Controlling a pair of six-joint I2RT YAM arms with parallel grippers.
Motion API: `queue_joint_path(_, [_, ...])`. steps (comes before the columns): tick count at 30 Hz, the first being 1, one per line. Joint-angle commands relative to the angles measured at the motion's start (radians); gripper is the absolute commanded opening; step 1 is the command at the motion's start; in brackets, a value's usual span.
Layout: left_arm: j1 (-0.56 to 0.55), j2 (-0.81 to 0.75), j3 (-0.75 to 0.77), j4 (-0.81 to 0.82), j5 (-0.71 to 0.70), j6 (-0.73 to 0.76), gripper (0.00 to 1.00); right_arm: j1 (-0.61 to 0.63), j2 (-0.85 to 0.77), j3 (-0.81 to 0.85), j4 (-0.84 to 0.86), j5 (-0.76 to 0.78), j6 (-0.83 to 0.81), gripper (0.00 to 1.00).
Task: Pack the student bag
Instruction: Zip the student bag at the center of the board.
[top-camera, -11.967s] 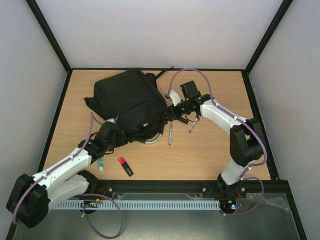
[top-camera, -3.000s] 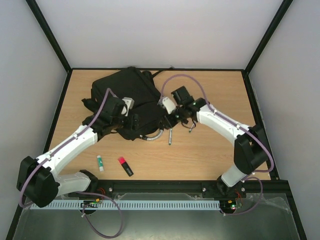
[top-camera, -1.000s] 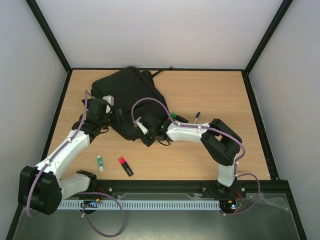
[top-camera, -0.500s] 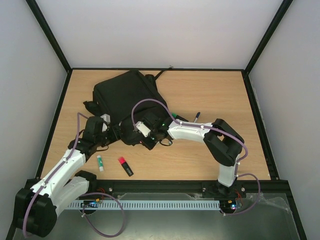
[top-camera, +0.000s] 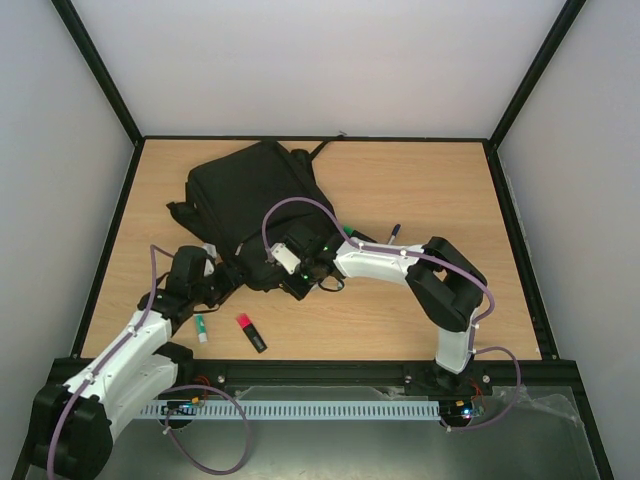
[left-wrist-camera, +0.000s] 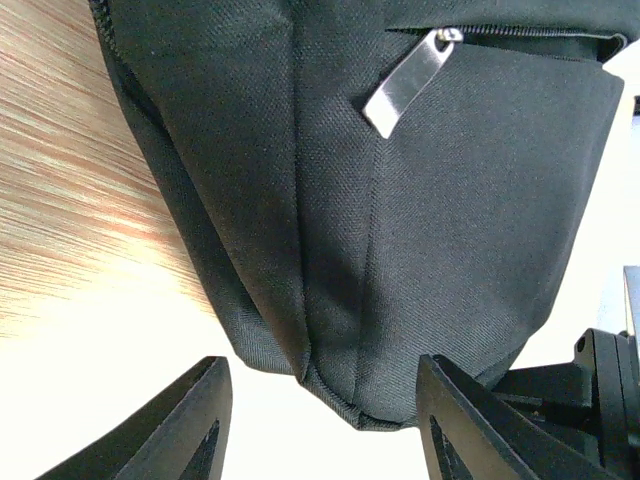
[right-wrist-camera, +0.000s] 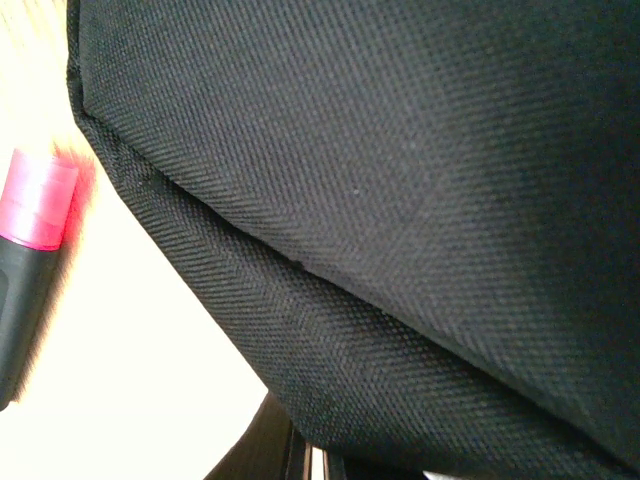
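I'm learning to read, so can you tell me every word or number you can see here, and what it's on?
None: no word, number or logo can be read in any view.
student bag: plain black fabric, no label showing.
zipper pull: bare metal, no marking visible.
pink highlighter and green-capped stick: too small to tell whether they carry print.

White arm shells (top-camera: 140, 335), black joints (top-camera: 452, 292), looping purple cables (top-camera: 295, 201), black left tool fingers (left-wrist-camera: 180, 425), possibly green lights (top-camera: 300, 268)
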Motion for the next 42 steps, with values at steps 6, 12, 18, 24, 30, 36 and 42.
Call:
queue_joint_path(6, [0.003, 0.041, -0.046, 0.12, 0.028, -0.07, 0.5, 0.01, 0.035, 0.02, -0.078, -0.044, -0.001, 0.01])
queue_joint_path(12, [0.003, 0.083, -0.038, 0.167, 0.024, -0.051, 0.36, 0.01, 0.037, 0.013, -0.078, -0.038, -0.004, 0.01])
queue_joint_path(18, [0.003, 0.109, -0.04, 0.193, 0.021, -0.035, 0.13, 0.009, 0.046, 0.002, -0.069, -0.025, -0.014, 0.01])
queue_joint_path(24, [0.004, 0.1, -0.036, 0.177, -0.015, -0.03, 0.02, -0.015, 0.048, -0.007, -0.091, -0.037, -0.02, 0.01])
queue_joint_path(30, [0.013, 0.022, -0.01, 0.11, -0.089, 0.002, 0.02, -0.085, -0.009, -0.048, -0.147, -0.039, -0.051, 0.01])
queue_joint_path(36, [0.057, 0.044, 0.009, 0.06, -0.072, 0.07, 0.02, -0.188, -0.036, -0.114, -0.163, -0.035, -0.061, 0.01])
queue_joint_path(42, [0.107, 0.03, 0.011, 0.03, -0.069, 0.108, 0.02, -0.268, -0.081, -0.147, -0.174, -0.015, -0.081, 0.01])
